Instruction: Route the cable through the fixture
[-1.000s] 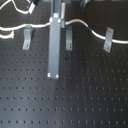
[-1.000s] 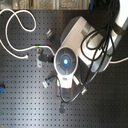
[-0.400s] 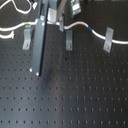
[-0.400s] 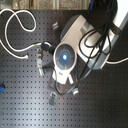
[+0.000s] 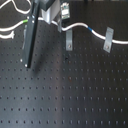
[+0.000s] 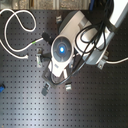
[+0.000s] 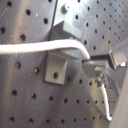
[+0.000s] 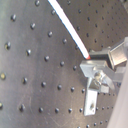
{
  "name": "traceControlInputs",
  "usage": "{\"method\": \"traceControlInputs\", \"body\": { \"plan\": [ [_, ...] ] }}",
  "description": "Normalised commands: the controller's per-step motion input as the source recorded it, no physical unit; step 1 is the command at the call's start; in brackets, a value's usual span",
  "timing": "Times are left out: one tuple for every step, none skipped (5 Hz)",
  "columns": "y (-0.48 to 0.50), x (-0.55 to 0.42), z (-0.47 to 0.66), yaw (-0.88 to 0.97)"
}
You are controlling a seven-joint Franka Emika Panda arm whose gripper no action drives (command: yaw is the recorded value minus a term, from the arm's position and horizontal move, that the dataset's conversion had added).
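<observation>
- Cable (image 5: 80, 24) across the upper part of the first exterior view, over one (image 5: 69, 40) clip at upper centre and through another (image 5: 107, 39) at upper right.
- Arm (image 5: 31, 37) at upper left.

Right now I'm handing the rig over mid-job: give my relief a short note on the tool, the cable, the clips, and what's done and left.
Tool: both wrist views show it pinching the white cable.
Cable: in the first exterior view it runs past the middle clip to the clip at the first exterior view's right; the blue band lies between them. The first wrist view shows it across a grey clip.
Done: cable gripped and brought to the clips.
Left: it lies over the middle clip, not in it; seat it there, then finish routing.
</observation>
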Motion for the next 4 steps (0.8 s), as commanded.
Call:
{"method": "traceControlInputs", "body": {
  "plan": [
    [-0.025, -0.017, 0.0, 0.0],
    [-0.086, -0.058, 0.29, 0.95],
    [-0.026, -0.015, 0.31, 1.0],
    [-0.024, -0.018, 0.31, 1.0]
  ]
}}
